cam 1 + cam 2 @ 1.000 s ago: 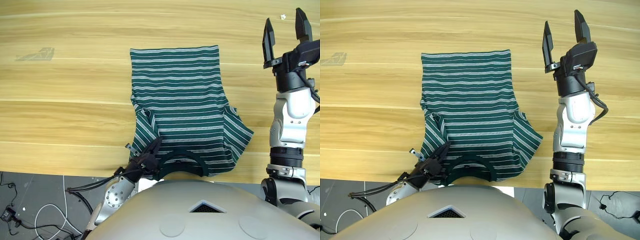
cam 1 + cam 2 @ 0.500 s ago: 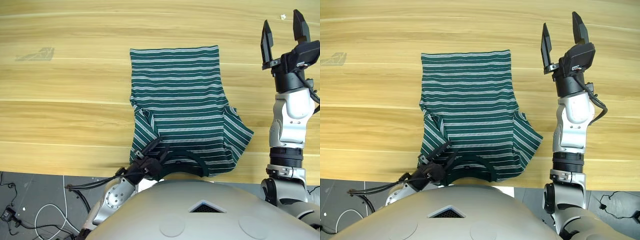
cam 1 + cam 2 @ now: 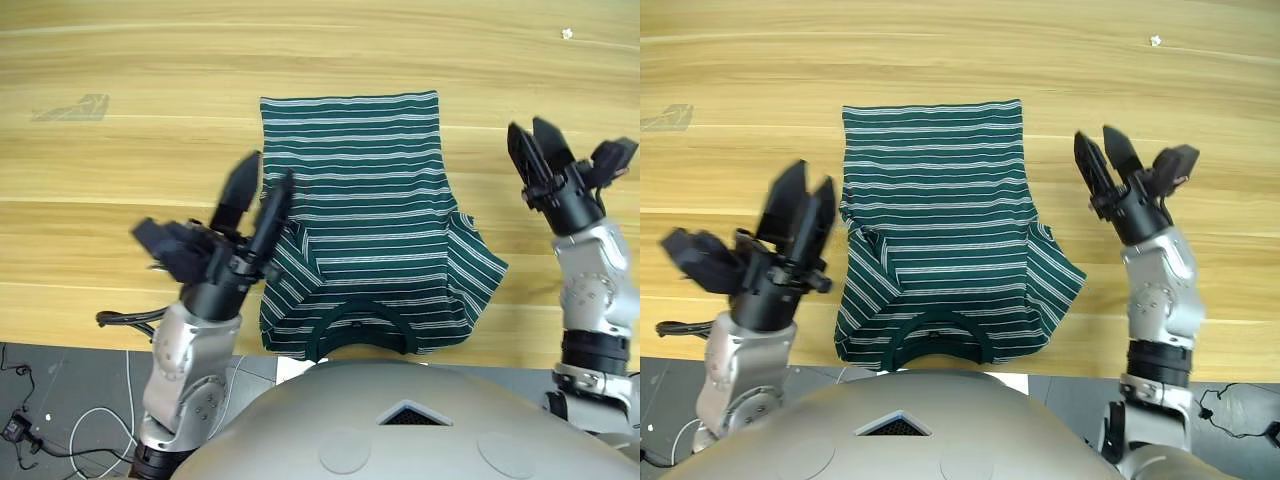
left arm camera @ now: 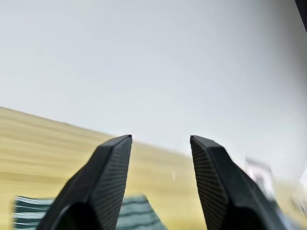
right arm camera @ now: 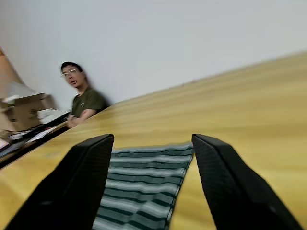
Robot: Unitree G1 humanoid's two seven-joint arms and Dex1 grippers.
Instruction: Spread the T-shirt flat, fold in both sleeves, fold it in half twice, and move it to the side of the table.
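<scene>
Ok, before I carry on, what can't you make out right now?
Left eye view: the blurred left gripper covers the T-shirt's left edge.
Left wrist view: fingers and frame edge cut off most of the T-shirt.
Right wrist view: the right gripper hides the T-shirt's sides.
Eye views: the white speck on the table is too small to identify.

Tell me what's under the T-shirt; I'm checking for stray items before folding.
The T-shirt lies on the wooden table, bare wood showing around its edges. Anything beneath the cloth is covered and cannot be seen.
</scene>
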